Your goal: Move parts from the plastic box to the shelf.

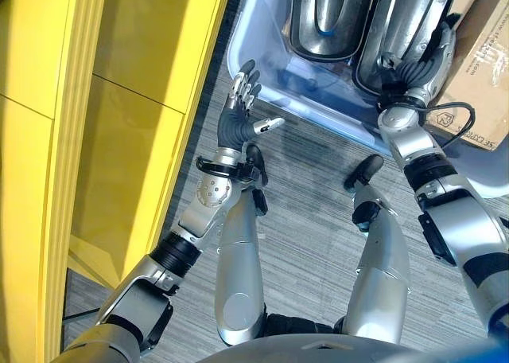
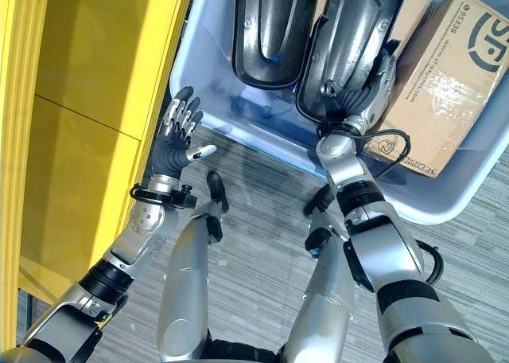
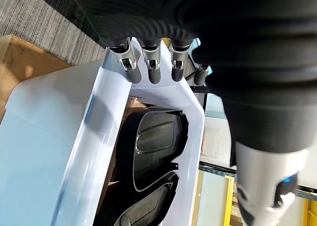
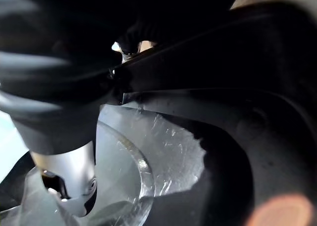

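While the left robot hand (image 1: 241,100) hangs over the grey ribbed floor (image 1: 318,196) with its fingers straight and the thumb spread apart, grasping nothing, its fingertips reach just to the near corner of the pale blue plastic box (image 1: 262,68). The yellow shelf (image 1: 111,116) stands close on the left, beside both the hand and the box. Farther in, the right robot hand (image 2: 367,88) is inside the box with its fingers open at the near rim of a dark, glossy moulded part (image 2: 354,37), not gripping it. A second dark part (image 2: 266,29) of the same shape lies in the box just to the left of the first. A brown cardboard box (image 2: 445,76) sits in the plastic box, right of the first dark part.
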Controlling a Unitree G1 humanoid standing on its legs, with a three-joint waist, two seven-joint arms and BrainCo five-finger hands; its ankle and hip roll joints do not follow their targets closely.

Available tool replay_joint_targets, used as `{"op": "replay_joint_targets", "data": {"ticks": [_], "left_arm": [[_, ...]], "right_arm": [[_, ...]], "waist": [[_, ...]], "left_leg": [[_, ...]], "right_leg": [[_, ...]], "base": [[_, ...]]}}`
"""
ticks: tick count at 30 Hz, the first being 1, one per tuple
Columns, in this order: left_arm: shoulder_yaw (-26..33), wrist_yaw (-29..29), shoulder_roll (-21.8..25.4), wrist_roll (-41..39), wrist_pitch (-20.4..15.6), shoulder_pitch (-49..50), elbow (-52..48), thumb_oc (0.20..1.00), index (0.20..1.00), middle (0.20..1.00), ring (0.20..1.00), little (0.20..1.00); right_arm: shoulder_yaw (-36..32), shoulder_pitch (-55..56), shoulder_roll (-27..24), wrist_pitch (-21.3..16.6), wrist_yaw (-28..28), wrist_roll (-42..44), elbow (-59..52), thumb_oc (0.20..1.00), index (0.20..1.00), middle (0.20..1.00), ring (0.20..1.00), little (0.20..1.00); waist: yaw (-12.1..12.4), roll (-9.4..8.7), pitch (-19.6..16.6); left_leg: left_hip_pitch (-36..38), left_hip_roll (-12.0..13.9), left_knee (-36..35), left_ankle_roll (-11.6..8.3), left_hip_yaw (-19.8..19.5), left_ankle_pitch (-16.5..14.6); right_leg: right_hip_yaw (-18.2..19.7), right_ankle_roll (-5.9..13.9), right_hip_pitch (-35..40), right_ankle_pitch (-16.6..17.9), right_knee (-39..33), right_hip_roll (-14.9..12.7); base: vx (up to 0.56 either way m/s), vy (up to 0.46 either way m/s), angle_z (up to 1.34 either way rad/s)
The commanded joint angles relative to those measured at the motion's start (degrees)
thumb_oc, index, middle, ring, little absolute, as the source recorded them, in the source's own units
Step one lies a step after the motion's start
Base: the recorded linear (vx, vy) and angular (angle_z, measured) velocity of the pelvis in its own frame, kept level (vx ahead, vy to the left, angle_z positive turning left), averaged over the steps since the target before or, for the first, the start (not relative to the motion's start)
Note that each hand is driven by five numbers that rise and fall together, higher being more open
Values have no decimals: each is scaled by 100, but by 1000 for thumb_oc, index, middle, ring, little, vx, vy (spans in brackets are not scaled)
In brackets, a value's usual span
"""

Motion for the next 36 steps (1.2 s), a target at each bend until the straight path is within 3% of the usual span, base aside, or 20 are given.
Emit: {"op": "replay_joint_targets", "data": {"ticks": [1,4,14,15,21,23,25,26,27,29,30,33,34,36], "left_arm": [[-56,-115,-106,88,-98,176,-620,1000,1000,1000,1000,1000],[-82,-105,-99,135,-105,203,-649,1000,1000,1000,1000,1000],[-9,-70,-164,243,0,280,-693,1000,1000,1000,1000,1000],[33,-109,-191,243,29,295,-702,1000,1000,1000,1000,1000],[19,-70,-213,296,123,295,-769,1000,1000,1000,1000,1000],[-23,-77,-205,268,214,287,-735,1000,1000,1000,1000,1000],[-53,-112,-199,315,249,244,-653,1000,1000,1000,1000,1000],[-50,-122,-171,398,263,181,-649,1000,1000,1000,1000,1000],[-115,-89,-179,441,233,266,-610,1000,1000,1000,1000,1000],[-130,33,-167,362,78,224,-566,1000,1000,1000,1000,1000],[-163,40,-177,356,68,292,-556,1000,1000,1000,1000,1000],[-132,111,-183,384,-29,207,-527,1000,1000,1000,1000,1000],[-168,97,-195,372,-33,286,-522,1000,1000,1000,1000,1000],[-168,57,-210,392,-37,245,-459,1000,1000,1000,1000,1000]], "right_arm": [[-3,195,-108,-253,-474,197,-159,1000,1000,1000,1000,1000],[-104,299,-92,-489,-556,87,-351,1000,1000,1000,1000,1000],[-6,746,193,-791,868,159,-1099,1000,1000,1000,1000,1000],[94,836,306,-619,667,-15,-1402,1000,1000,1000,1000,1000],[226,823,281,-684,624,-1217,-1730,1000,1000,1000,1000,1000],[298,751,201,-651,305,-1467,-1804,1000,1000,1000,1000,1000],[281,707,145,-681,34,-1561,-1827,1000,1000,1000,1000,1000],[239,669,99,-716,-102,-1654,-1899,1000,1000,1000,1000,1000],[217,770,102,-749,-190,-1704,-1916,1000,1000,1000,1000,1000],[157,791,69,-757,-310,-1718,-2075,1000,1000,1000,1000,1000],[154,878,85,-759,-314,-1706,-2062,1000,1000,1000,1000,1000],[127,858,91,-809,-384,-1663,-2029,1000,1000,1000,1000,1000],[113,959,113,-800,-369,-1640,-2001,1000,1000,1000,1000,1000],[73,971,134,-766,-278,-1534,-1934,1000,1000,1000,1000,1000]], "waist": [[87,525,-184],[51,513,-184],[-58,475,-184],[-73,460,-184],[-88,458,-184],[-87,456,-184],[-107,442,-184],[-126,434,-184],[-144,437,-184],[-192,451,-184],[-200,453,-184],[-220,461,-184],[-229,462,-184],[-241,462,-184]], "left_leg": [[-450,-171,29,-257,-137,-134],[-463,-163,40,-259,-126,-143],[-468,-108,91,-260,-46,-143],[-404,-97,85,-258,-10,-139],[-365,-104,71,-240,-18,-133],[-305,-113,68,-232,-23,-142],[-300,-114,49,-221,-25,-124],[-421,-97,-19,-152,33,26],[-256,-100,12,-239,3,-110],[-346,-71,-139,-167,100,59],[-193,-83,-95,-245,59,-81],[-309,-63,-191,-159,143,72],[-135,-79,-137,-240,101,-84],[-96,-85,-166,-241,111,-78]], "right_leg": [[95,824,-91,-608,891,-186],[110,837,-97,-601,868,-172],[203,804,-167,-576,844,-129],[197,795,-125,-576,833,-126],[222,801,-106,-561,833,-123],[215,806,-52,-554,823,-133],[212,802,-48,-522,782,-108],[139,714,-147,-379,668,-80],[213,807,-3,-494,696,-80],[180,729,-117,-347,540,-41],[254,818,15,-474,599,-49],[206,725,-99,-343,489,-26],[277,820,56,-484,556,-42],[279,809,93,-472,516,-39]], "base": [[0,0,0],[0,0,0],[7,-5,-2],[9,-4,-3],[2,0,-2],[0,0,0],[-36,-3,-1],[0,0,0],[-73,35,-4],[-19,57,-9],[41,38,-14],[-10,17,-9],[0,0,0],[-10,2,-5]]}}
